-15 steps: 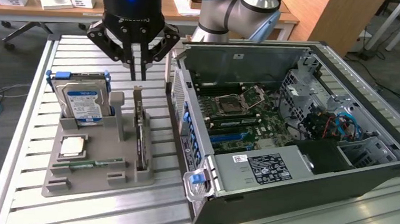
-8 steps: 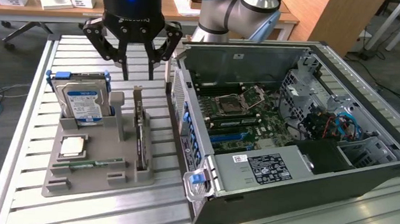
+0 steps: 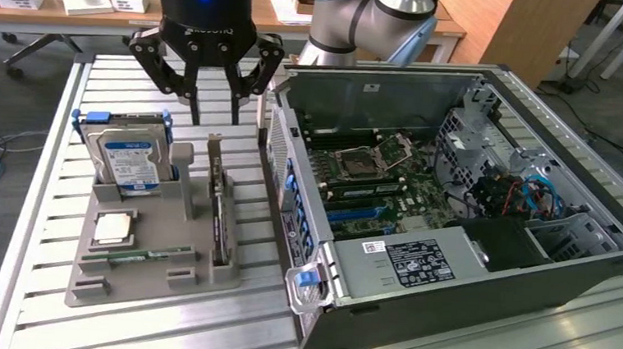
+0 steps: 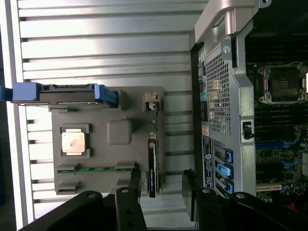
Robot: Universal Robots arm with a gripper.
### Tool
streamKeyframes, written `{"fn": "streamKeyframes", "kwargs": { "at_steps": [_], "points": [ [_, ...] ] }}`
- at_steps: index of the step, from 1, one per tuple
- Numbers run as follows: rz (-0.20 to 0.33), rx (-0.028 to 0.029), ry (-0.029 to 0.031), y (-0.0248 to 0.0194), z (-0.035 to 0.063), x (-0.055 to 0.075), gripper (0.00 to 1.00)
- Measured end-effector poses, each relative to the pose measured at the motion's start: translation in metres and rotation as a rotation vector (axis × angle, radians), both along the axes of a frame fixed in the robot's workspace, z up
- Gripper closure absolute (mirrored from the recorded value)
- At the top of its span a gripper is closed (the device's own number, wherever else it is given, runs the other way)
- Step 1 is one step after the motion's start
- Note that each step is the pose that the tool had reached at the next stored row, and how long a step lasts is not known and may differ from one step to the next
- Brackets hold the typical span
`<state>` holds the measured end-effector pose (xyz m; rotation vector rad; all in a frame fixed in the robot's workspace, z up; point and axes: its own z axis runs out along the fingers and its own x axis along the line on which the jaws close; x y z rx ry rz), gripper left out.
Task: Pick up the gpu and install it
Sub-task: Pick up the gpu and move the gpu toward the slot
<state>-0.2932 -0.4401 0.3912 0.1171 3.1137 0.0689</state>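
The gpu (image 3: 219, 209) stands on its long edge in a slot at the side of the grey holder tray (image 3: 150, 283) nearest the computer case, its metal bracket at the far end. In the wrist view the gpu (image 4: 152, 166) is a thin dark strip along the tray (image 4: 103, 115). My gripper (image 3: 214, 118) hangs open above the gpu's far end, with nothing between its fingers. Seen from the wrist, the gripper (image 4: 161, 192) has its two dark fingers either side of the card's line.
The open computer case (image 3: 453, 193) lies beside the tray, motherboard and blue slots (image 3: 358, 215) exposed. The tray also holds a hard drive (image 3: 132, 158), a CPU (image 3: 116, 227) and a green memory stick (image 3: 135, 255). All rest on a slatted metal table (image 3: 131, 80).
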Motion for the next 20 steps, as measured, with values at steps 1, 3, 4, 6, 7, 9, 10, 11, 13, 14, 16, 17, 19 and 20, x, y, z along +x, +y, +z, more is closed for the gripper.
{"fn": "streamKeyframes", "kwargs": {
  "at_steps": [1, 3, 4, 6, 7, 9, 10, 11, 13, 14, 16, 17, 19, 20],
  "points": [
    [0.0, 0.0, 0.0, 0.0, 0.0, 0.0, 0.53],
    [0.0, 0.0, 0.0, 0.0, 0.0, 0.0, 0.53],
    [0.0, 0.0, 0.0, 0.0, 0.0, 0.0, 0.53],
    [0.0, 0.0, 0.0, 0.0, 0.0, 0.0, 0.53],
    [0.0, 0.0, 0.0, 0.0, 0.0, 0.0, 0.53],
    [0.0, 0.0, 0.0, 0.0, -0.0001, 0.0, 0.53],
    [0.0, 0.0001, -0.0001, 0.0, -0.0009, 0.0, 0.53],
    [0.0, 0.0002, -0.0002, 0.0, -0.0022, 0.0, 0.53],
    [0.0, -0.0001, 0.0001, 0.0, -0.0055, 0.0, 0.53],
    [0.0, 0.0, 0.0, 0.0, -0.0074, 0.0, 0.53],
    [0.0, 0.0, 0.0, 0.0, -0.0107, 0.0, 0.53],
    [0.0, -0.0001, 0.0, 0.0, -0.0122, 0.0, 0.53],
    [0.0, -0.0001, 0.0, 0.0, -0.0147, 0.0, 0.53],
    [0.0, -0.0001, 0.0001, 0.0, -0.0155, 0.0, 0.53]
  ]
}}
